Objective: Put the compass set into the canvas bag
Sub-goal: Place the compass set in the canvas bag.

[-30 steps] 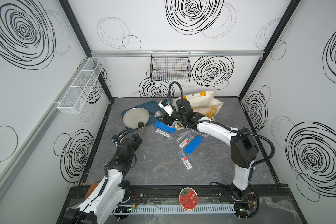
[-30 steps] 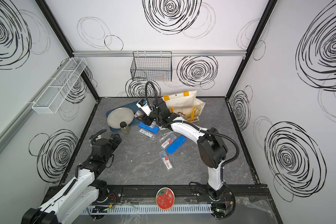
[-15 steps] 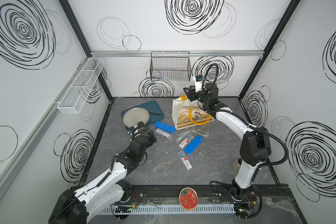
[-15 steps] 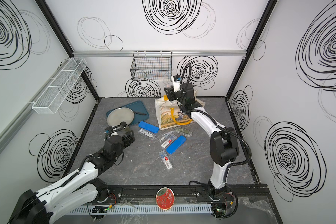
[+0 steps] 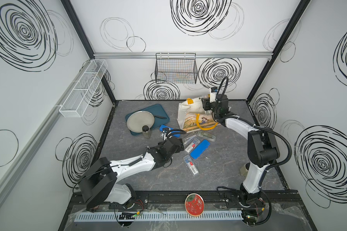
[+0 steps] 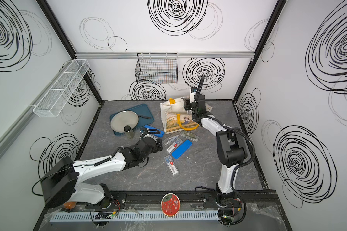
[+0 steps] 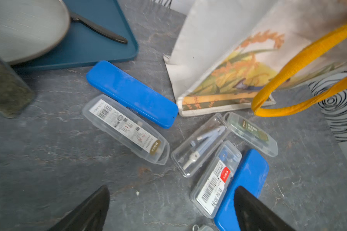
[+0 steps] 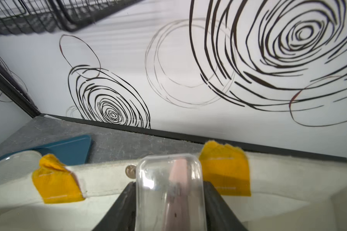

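Right claw [image 8: 169,187]: closed on one compass set [image 8: 169,202], with a dark finger against each long side.
Compass set: one clear plastic case with rounded corners and something pale pink inside. It is held at the bag's top edge, between two yellow strap patches [image 8: 56,180]. Whether its end is inside cannot be told.
Bag [image 5: 188,109]: one, at the back of the table, of soft, creased cream cloth. Its front has a printed field picture, and one yellow woven strap [image 7: 288,72] loops down over it.
Left claw [image 7: 172,189]: spread wide, nothing between its two black fingers [image 7: 88,212], hovering over the cases mid-table.
Clear cases: five on the table, all hard, see-through and oblong. They are a gold-tagged case [image 7: 126,130], a case [image 7: 199,144] showing a metal compass, a green-tagged case [image 7: 250,134], a red-tagged case [image 7: 215,180] touching a blue one, and another red-tagged case [image 5: 191,165] lying apart.
Blue cases: two, of smooth opaque plastic with rounded ends [image 7: 131,94] [image 7: 244,186].
Tray [image 5: 158,109]: one, teal and rectangular, carrying one round grey plate [image 5: 140,121] and one black utensil [image 5: 159,116].
Jars [image 5: 146,131]: two, one at the tray's near edge and one by the right arm.
Baskets: two, of wire mesh, the black basket [image 5: 175,69] on the back wall and the white basket [image 5: 82,90] on a side wall.
Table [image 5: 208,180]: grey and marbled.
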`<state>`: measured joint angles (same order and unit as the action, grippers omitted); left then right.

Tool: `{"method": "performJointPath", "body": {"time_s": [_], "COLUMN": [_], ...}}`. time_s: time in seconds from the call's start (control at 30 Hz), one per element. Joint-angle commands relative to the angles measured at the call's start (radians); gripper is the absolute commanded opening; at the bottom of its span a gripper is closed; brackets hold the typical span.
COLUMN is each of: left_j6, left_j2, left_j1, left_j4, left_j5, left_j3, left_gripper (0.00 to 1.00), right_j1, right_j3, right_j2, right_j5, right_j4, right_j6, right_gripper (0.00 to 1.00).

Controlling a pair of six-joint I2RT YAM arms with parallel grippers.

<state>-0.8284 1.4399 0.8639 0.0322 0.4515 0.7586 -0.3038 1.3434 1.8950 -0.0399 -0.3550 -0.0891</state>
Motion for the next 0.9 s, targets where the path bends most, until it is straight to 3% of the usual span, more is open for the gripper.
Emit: {"method": "performJointPath", "body": {"time_s": [0.0,0.27,0.47,0.57,0.7,0.87], "left_j6": [0.010,0.004,0.010,-0.012,-0.049,-0.096], "left_j2": [0.083,0.258,0.297,0.308,0.318,0.345], "left_j1": [0.041,0.105,0.138,0.141,0.144,0.150], "left_j4": [-0.067,-0.296,-0.450,-0.501,-0.499,-0.469], "left_j5": [-0.023,0.002,-0.017,-0.080,-0.165,-0.250], "left_j3": [0.096,0.289,0.362,0.359,0.325,0.312], "left_gripper": [0.99,0.99,0.99,0.99,0.99,0.99], "right_j1": [0.003,0.015,0.024,0.023,0.023,0.024], "right_j3": [0.000,0.045,0.067,0.068,0.033,-0.125], "right_j2": [0.012,-0.039,-0.153,-0.205,-0.280,-0.428], "right_j5": [0.027,-0.048,-0.096,-0.038,0.068,0.195], "right_j4": [-0.017,0.068,0.131,0.192,0.303,0.333], "right_j6": [0.023,0.043,0.040,0.004,-0.021,-0.065], "right_gripper": [0.55,0.74,0.86,0.94,0.95,0.95]}}
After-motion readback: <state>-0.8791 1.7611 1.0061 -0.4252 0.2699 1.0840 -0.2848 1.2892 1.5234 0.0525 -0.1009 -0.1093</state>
